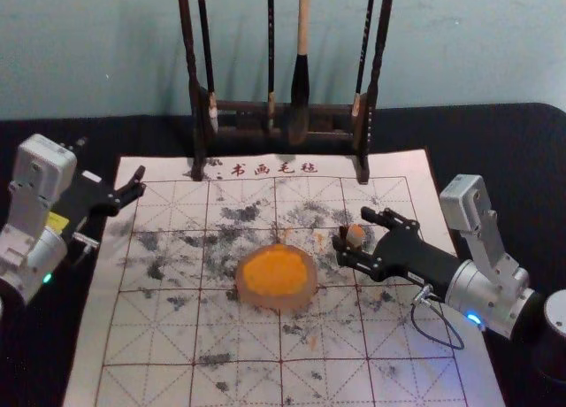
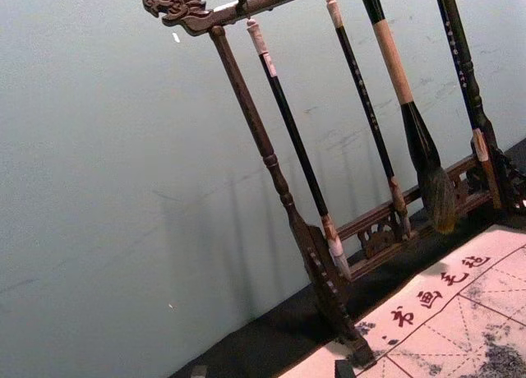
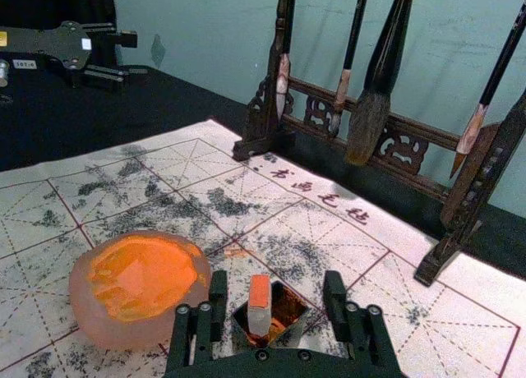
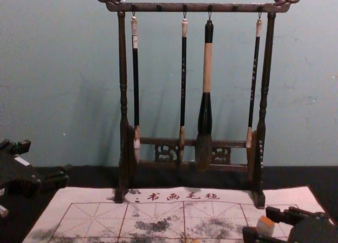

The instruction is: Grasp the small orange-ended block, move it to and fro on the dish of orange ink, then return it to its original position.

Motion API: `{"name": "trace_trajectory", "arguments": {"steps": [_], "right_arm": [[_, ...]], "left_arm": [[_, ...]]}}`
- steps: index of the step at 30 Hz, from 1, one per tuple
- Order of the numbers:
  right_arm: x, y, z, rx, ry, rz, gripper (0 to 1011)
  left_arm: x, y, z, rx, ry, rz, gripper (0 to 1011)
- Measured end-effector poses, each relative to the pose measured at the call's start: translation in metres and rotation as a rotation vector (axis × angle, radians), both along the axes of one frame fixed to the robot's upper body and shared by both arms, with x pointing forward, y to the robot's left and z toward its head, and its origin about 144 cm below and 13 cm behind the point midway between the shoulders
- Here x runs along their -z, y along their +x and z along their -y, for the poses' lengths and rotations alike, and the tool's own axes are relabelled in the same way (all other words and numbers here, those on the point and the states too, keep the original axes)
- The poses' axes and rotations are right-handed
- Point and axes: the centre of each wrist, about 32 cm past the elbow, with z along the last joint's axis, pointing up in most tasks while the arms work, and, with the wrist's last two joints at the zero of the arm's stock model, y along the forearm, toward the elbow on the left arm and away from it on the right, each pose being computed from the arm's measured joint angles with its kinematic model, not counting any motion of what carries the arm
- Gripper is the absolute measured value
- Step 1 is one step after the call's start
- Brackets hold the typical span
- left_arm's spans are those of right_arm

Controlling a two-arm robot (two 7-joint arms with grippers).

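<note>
Block [image 3: 260, 302] stood inside your spread R end effector [image 3: 275, 279]; you needed it centred b4 gripping. Spread L end effector [image 3: 129, 57] sat left.

soft light, faint shadows on wall [image 4: 63, 68]

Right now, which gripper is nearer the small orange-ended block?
Right. The right gripper is open around the block; the left gripper hangs near the gridded mat's far left corner.
</note>
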Motion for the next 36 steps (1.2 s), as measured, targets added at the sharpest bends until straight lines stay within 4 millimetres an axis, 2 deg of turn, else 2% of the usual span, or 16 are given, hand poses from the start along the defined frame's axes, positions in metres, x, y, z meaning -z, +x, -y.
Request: {"name": "trace_trajectory", "arguments": {"steps": [6,10,13,14,16,19,22,36], "right_arm": [[0.0000,0.0000,0.0000,0.000,0.001,0.000,593],[0.0000,0.0000,0.0000,0.000,0.001,0.000,419],[0.0000,0.0000,0.0000,0.000,0.001,0.000,341],[0.0000,0.0000,0.0000,0.000,0.001,0.000,278],[0.0000,0.0000,0.0000,0.000,0.001,0.000,256],[0.0000,0.0000,0.0000,0.000,0.001,0.000,144],[0.0000,0.0000,0.0000,0.000,0.001,0.000,112],[-0.0100,0.0009,-0.0020,0.010,0.053,0.005,112]], "left_arm": [[0.0000,0.0000,0.0000,0.000,0.000,0.000,1001],[0.0000,0.0000,0.0000,0.000,0.000,0.000,1001],[0.0000,0.0000,0.0000,0.000,0.000,0.000,1001],[0.0000,0.0000,0.0000,0.000,0.000,0.000,1001],[0.0000,0.0000,0.0000,0.000,0.000,0.000,1001],[0.0000,0.0000,0.0000,0.000,0.000,0.000,1001],[0.0000,0.0000,0.0000,0.000,0.000,0.000,1001],[0.0000,0.0000,0.0000,0.000,0.000,0.000,1001]]}}
